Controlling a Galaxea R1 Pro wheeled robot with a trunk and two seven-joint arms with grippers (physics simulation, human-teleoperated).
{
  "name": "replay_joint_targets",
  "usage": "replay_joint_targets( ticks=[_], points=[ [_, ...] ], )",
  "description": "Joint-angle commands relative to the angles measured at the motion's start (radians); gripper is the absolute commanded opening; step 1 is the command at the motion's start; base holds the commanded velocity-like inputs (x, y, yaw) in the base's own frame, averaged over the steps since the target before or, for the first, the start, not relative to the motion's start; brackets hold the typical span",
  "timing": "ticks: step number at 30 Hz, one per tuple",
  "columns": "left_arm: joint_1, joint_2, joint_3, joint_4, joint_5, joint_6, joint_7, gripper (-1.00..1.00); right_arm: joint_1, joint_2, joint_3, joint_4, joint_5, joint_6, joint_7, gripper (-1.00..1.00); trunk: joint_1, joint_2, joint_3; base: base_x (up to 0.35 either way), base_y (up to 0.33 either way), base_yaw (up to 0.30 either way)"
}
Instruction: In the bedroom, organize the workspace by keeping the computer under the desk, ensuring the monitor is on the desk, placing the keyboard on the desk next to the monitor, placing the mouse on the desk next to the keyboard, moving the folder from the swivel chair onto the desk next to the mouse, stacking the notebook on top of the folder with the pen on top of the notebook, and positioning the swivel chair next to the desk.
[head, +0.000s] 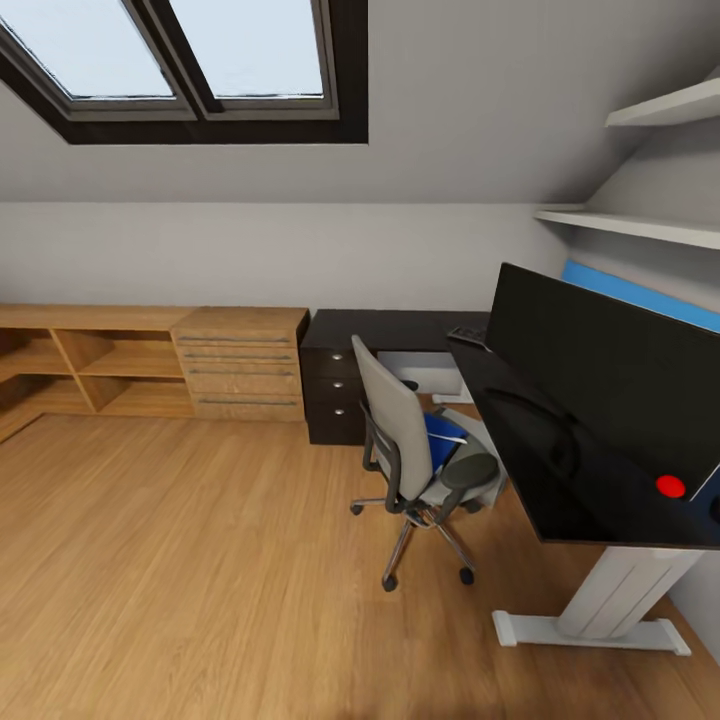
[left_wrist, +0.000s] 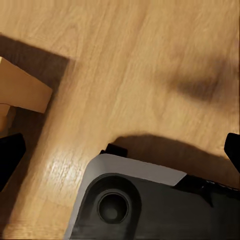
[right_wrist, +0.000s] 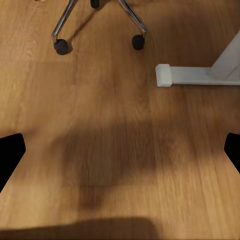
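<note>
Black fingertips (right_wrist: 11, 157) of the right gripper (right_wrist: 120, 152) sit at both side edges of the right wrist view, spread wide with nothing between them, above wooden floor (right_wrist: 115, 115). At the top of that frame are two castors of the swivel chair (right_wrist: 61, 46) and the white foot of the surface's leg (right_wrist: 187, 75). In the left wrist view, the left gripper (left_wrist: 120, 152) is likewise wide and empty, its dark tips at the frame's side edges over the robot's grey-and-white base (left_wrist: 150, 205) and a tan wooden block (left_wrist: 22, 90) at the left.

From the head view, the swivel chair (head: 415, 450) stands at centre, just beside the black surface (head: 545, 450) on the right, a blue folder (head: 442, 440) lying on its seat. The dark monitor (head: 610, 365) stands on the surface, a keyboard (head: 468, 334) to the left of it and a red round object (head: 670, 486) near the right edge. Wooden shelves (head: 90, 360) and drawers (head: 243, 365) line the far wall at left, under a skylight (head: 190, 60).
</note>
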Motion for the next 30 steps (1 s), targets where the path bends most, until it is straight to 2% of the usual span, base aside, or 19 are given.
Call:
replay_joint_targets(
  ticks=[1,5,7,15,30],
  points=[
    [0.0,-0.004,0.009,-0.001,0.003,0.001,0.0,1.0,0.0,0.0,-0.001,0.001,0.0,-0.003,-0.001,1.0,0.004,-0.008,-0.004,0.0,0.0,0.0],
    [0.0,-0.006,0.009,0.001,0.017,0.004,0.001,1.0,0.0,0.001,-0.001,0.006,0.0,-0.001,-0.001,1.0,0.019,-0.036,-0.017,0.0,0.0,0.0],
    [0.0,0.002,0.01,0.0,0.022,0.003,0.002,1.0,0.0,0.001,-0.001,0.008,-0.001,-0.002,-0.001,1.0,0.027,-0.05,-0.023,0.0,0.0,0.0],
    [0.0,0.01,0.01,0.0,0.022,-0.001,0.001,1.0,0.0,0.001,-0.001,0.009,-0.002,-0.005,-0.001,1.0,0.058,-0.106,-0.048,0.0,0.0,0.0],
    [0.0,0.006,0.009,-0.001,0.019,-0.002,0.002,1.0,0.0,0.003,0.002,0.009,0.0,-0.005,0.0,1.0,0.115,-0.211,-0.095,0.0,0.0,-0.004]
  ],
)
